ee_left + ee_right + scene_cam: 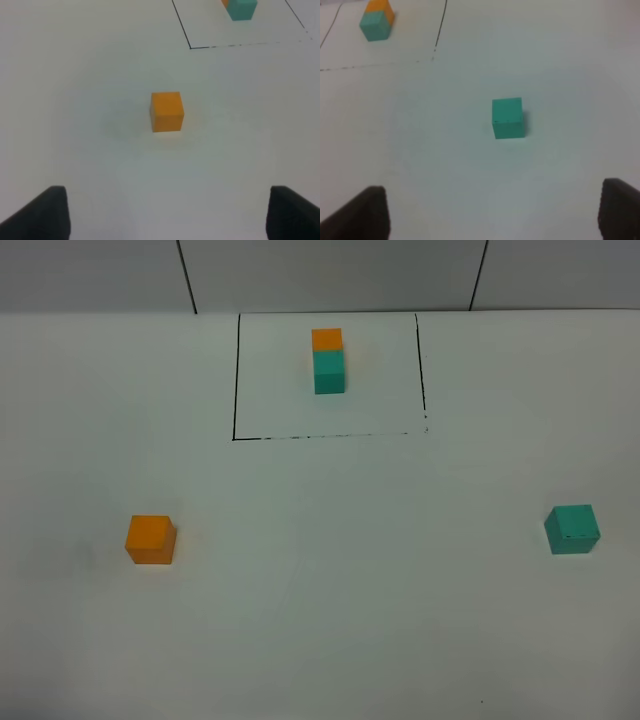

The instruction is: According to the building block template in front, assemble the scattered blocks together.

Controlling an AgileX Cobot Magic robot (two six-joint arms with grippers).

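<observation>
The template (328,360), an orange cube joined to a teal cube, sits inside a thin black drawn rectangle at the back of the white table. The loose orange cube (150,539) lies at the left; it also shows in the left wrist view (167,111). The loose teal cube (572,529) lies at the right; it also shows in the right wrist view (508,118). My left gripper (167,212) is open and empty, short of the orange cube. My right gripper (495,212) is open and empty, short of the teal cube. Neither gripper shows in the high view.
The black frame line (320,435) marks the template area at the back. A wall with dark seams (186,275) rises behind the table. The template also shows in the wrist views (241,8) (376,21).
</observation>
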